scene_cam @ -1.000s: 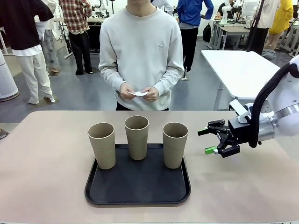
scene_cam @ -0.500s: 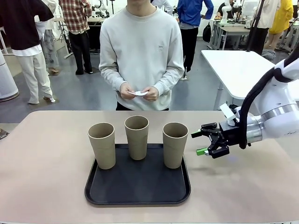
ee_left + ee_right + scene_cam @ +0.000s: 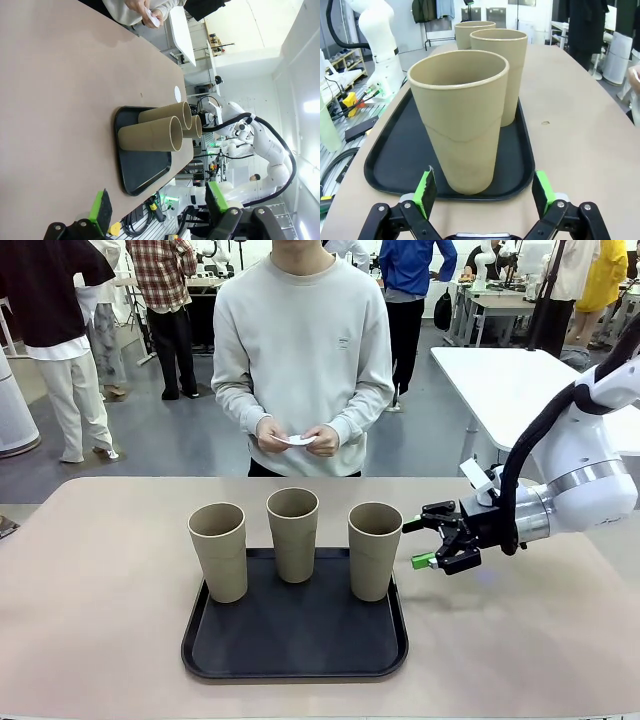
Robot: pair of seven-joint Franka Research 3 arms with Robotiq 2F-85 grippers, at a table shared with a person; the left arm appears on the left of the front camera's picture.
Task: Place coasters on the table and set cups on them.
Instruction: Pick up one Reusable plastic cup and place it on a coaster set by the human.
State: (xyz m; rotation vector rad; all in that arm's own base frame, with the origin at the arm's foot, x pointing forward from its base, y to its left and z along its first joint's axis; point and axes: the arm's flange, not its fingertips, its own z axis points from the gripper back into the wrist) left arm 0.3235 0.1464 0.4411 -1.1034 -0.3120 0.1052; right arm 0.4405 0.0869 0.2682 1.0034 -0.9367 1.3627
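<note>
Tan cups [image 3: 293,532], three in all, stand upright on a black tray [image 3: 295,655]: one at its left edge, one at its far edge and one at its right edge. The tray lies on the beige table [image 3: 100,590].

Just off the tray's right edge, the right gripper [image 3: 413,545] hovers level with the nearest cup, its jaws spread wide and holding nothing. It is close to the cup but apart from it. In the right wrist view that cup [image 3: 460,120] stands straight ahead of the green pads [image 3: 426,192].

Off the tray's left side and well apart from it, the left gripper [image 3: 157,205] is also fully spread and empty.

Beyond the tray's far edge, a person [image 3: 300,350] holds white paper coasters [image 3: 297,440] in both hands [image 3: 322,437], clear of the table. How many coasters cannot be told.
</note>
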